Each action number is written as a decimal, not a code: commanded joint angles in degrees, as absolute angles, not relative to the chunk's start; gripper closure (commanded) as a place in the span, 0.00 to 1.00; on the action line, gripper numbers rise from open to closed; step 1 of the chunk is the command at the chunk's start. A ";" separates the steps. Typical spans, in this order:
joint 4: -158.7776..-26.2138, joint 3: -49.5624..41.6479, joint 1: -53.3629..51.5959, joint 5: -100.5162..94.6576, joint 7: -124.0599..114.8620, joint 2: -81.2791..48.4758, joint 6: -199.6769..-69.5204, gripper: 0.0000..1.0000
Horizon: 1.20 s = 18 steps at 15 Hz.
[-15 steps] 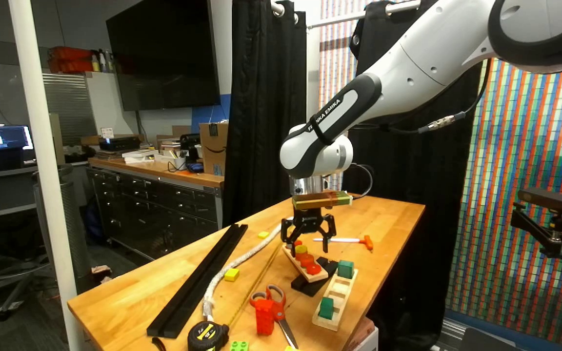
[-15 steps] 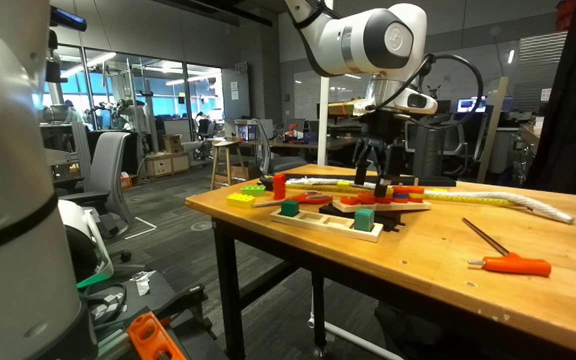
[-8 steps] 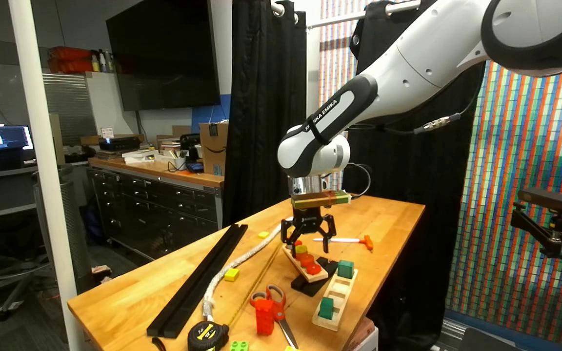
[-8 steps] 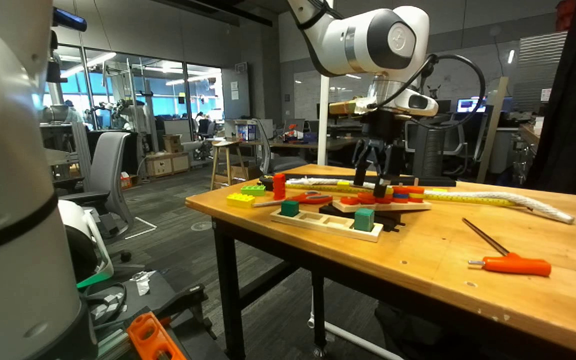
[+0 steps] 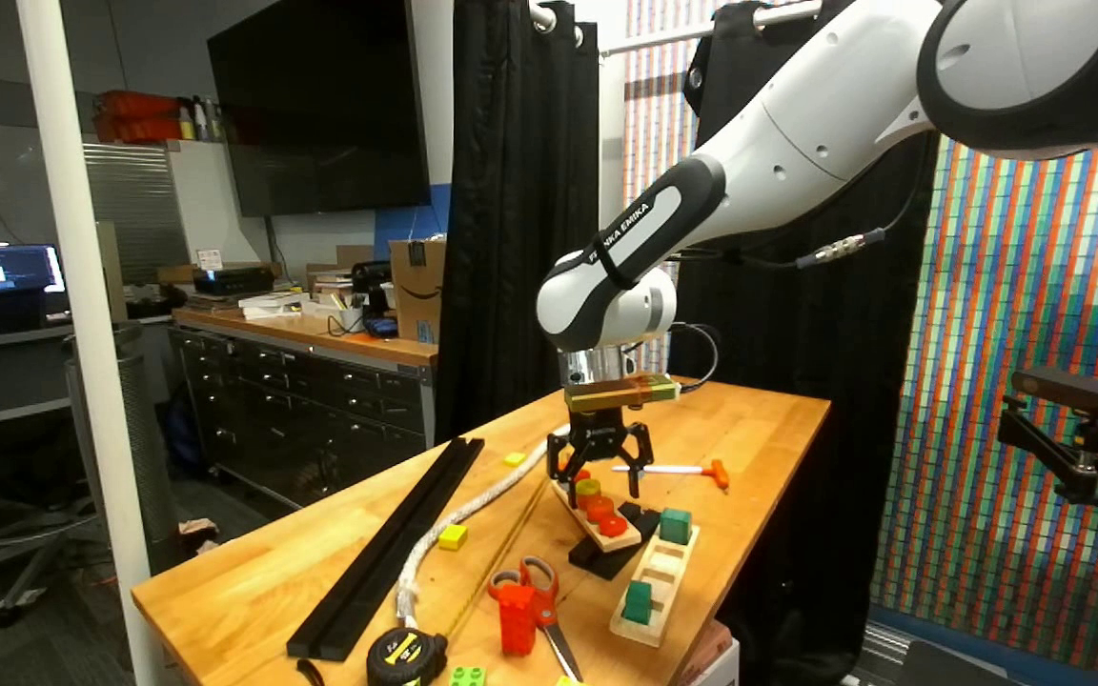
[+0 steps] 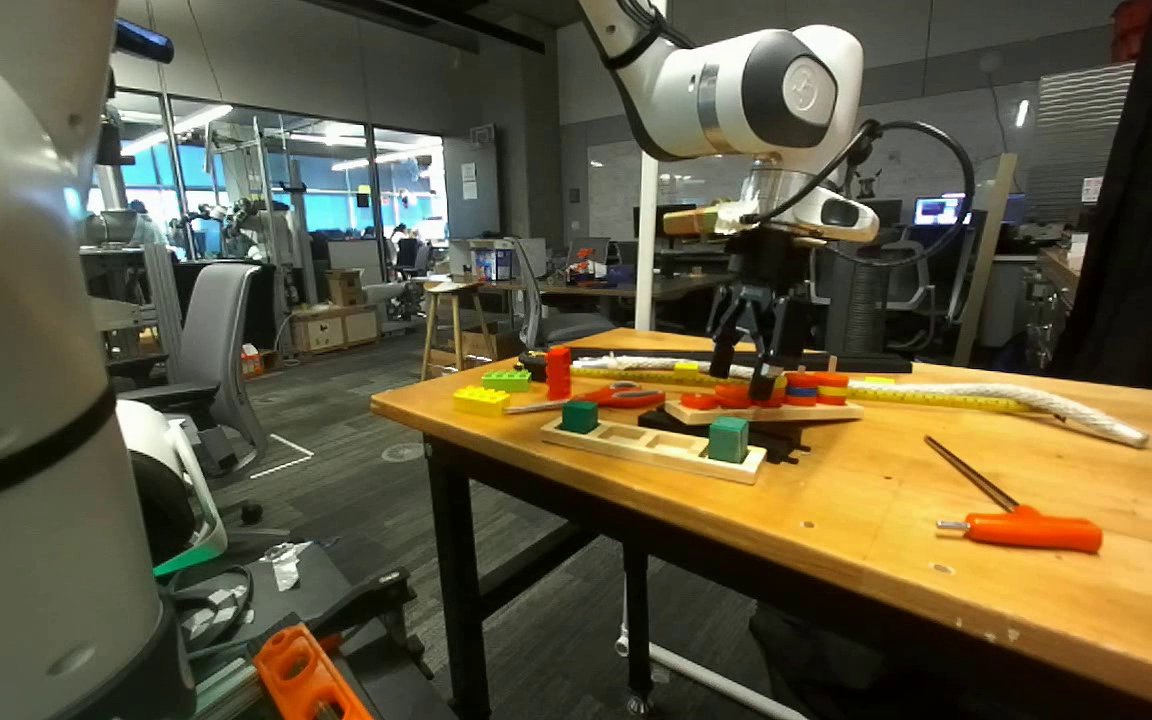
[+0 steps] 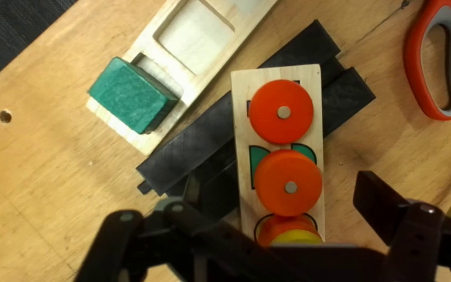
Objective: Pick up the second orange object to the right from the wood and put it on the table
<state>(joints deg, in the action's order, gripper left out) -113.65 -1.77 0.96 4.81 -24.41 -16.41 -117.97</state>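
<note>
The second round orange disc (image 7: 274,172) sits around its peg (image 7: 291,187) on a narrow pale-wood board (image 7: 249,80), beneath the claw (image 5: 603,497) and, in the wrist view, between its black fingertips (image 7: 380,207), which stand well apart. A flat, round red-orange disc (image 7: 270,100) lies farther out from the claw; an orange stack topped with yellow (image 7: 286,225), partly hidden, lies nearer. The board crosses a grooved black bar (image 7: 206,135). To one side of the claw, a pale wooden tray (image 7: 210,71) holds green blocks (image 7: 131,96); opposite lie red-handled scissors (image 7: 412,62). Underneath spreads the light-brown butcher-block wooden table (image 5: 254,572).
</note>
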 commanded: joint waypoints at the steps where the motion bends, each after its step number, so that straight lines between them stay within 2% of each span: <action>1: -111.20 -2.69 -0.01 3.38 -24.91 -17.47 -115.91 0.32; 2: -111.16 -2.71 -0.02 3.28 -24.93 -17.51 -115.82 0.42; 7: -110.90 -2.78 -0.13 2.27 -25.27 -17.57 -115.49 0.81; 8: -110.89 -2.80 -0.25 2.03 -25.65 -17.46 -115.35 0.83; 18: -112.77 -3.04 -1.54 -1.14 -29.94 -15.17 -115.43 0.83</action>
